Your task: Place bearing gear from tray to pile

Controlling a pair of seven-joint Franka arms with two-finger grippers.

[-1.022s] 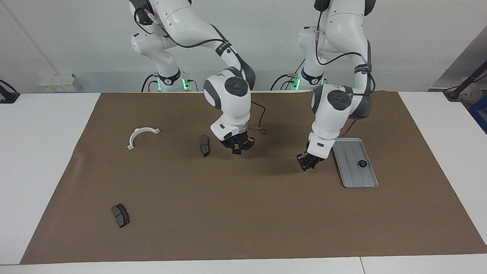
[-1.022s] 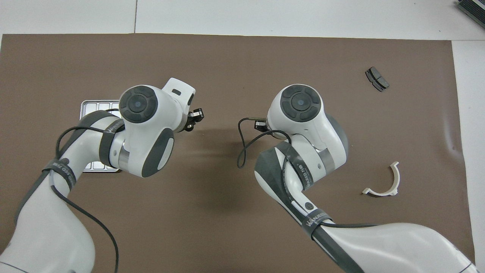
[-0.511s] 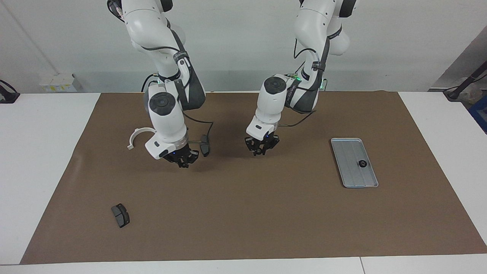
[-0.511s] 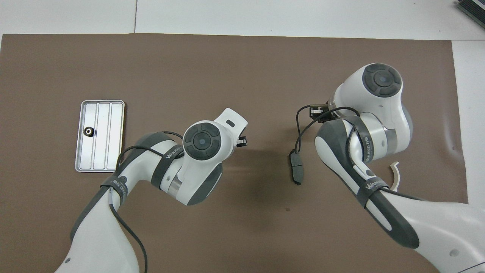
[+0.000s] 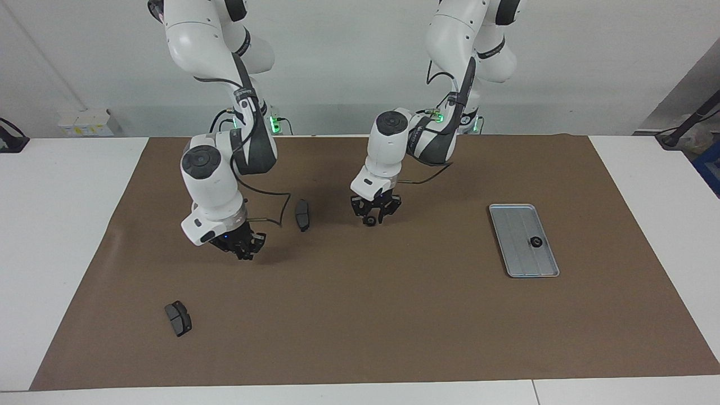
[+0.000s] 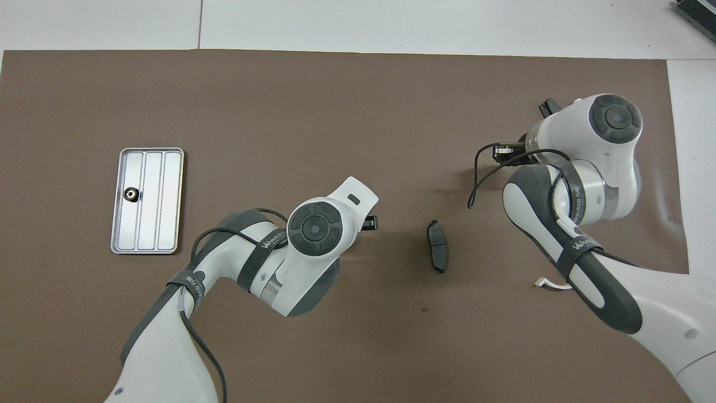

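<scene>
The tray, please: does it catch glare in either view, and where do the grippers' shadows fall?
Overhead view: the tray gleams bright, though its ridges read clearly. Facing view: it looks a duller grey, and soft shadows lie on the mat just under the left gripper and the right gripper.

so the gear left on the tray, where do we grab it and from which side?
Probably straight down from above, fingers across its outer rim. The gear lies flat on the tray, a small round ring with a centre hole, close to the raised rim, so a side approach would meet the tray wall. The left gripper is over the mat, closer to the tray than the right gripper.
</scene>
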